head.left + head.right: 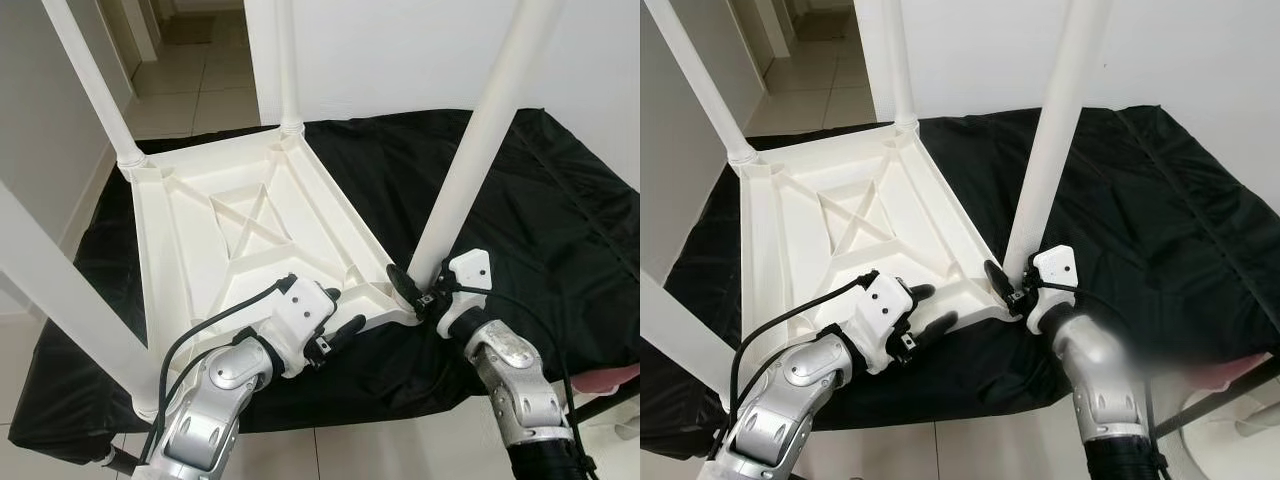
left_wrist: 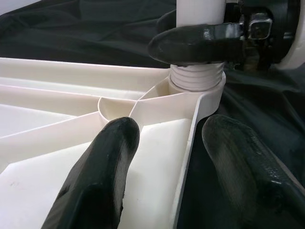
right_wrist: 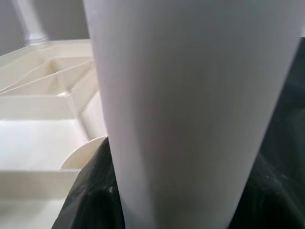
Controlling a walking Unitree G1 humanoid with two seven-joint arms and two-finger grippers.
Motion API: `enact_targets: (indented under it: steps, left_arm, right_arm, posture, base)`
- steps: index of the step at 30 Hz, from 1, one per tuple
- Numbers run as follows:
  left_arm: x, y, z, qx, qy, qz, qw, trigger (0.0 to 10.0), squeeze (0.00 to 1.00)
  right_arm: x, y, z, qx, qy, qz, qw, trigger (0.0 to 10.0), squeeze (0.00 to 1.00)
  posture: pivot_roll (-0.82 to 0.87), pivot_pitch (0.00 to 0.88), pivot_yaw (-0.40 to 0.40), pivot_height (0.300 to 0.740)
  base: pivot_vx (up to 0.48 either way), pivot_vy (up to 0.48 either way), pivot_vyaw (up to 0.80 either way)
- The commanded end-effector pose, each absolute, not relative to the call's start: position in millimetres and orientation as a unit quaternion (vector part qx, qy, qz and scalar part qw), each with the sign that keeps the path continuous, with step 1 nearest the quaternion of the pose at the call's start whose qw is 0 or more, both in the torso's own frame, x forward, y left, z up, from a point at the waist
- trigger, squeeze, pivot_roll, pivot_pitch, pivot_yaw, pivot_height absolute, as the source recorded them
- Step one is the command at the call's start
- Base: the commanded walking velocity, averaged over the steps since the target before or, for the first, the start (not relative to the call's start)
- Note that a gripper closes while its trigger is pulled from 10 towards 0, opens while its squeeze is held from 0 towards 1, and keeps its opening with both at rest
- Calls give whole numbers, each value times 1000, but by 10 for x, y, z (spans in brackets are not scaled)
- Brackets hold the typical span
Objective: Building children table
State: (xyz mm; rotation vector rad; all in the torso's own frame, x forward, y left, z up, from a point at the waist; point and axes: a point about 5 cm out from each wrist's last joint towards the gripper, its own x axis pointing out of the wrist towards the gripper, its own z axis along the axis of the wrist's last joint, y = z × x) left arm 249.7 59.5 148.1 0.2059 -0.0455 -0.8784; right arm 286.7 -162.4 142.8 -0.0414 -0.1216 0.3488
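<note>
The white plastic tabletop (image 1: pixel 250 235) lay upside down on the black cloth (image 1: pixel 560 220), four legs standing in its corners. Our right gripper (image 1: pixel 412 290) was clamped around the near-right leg (image 1: pixel 470 150) just above its threaded socket. Our left gripper (image 1: pixel 335 318) straddled the tabletop's near rim, fingers spread. We judged that twisting off-axis could cross-thread the leg or skid the tabletop.

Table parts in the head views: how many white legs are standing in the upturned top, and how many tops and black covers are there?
White plastic table legs: 4
White ribbed plastic tabletop, upside down: 1
Black cloth cover underneath: 1
Total: 6
</note>
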Motion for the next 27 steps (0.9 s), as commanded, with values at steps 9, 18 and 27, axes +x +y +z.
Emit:
enact_targets:
  steps: [9,18,27]
  left_arm:
    - [2520,607,1471,103,-20,-399,911,10000,0]
    - [2514,600,1463,101,-19,-397,912,10000,0]
    - [2535,600,1480,102,-21,-397,912,10000,0]
  right_arm:
    - [2774,-1317,1239,51,12,-24,998,10000,0]
    - [2762,-1136,1344,71,-14,-18,997,10000,0]
    - [2727,-1111,1389,77,-24,-1,997,10000,1000]
  posture:
    - [-69,59,51,740]
    - [-73,56,54,740]
    - [-77,59,60,740]
  base:
    - [0,0,0]
    - [0,0,0]
    - [0,0,0]
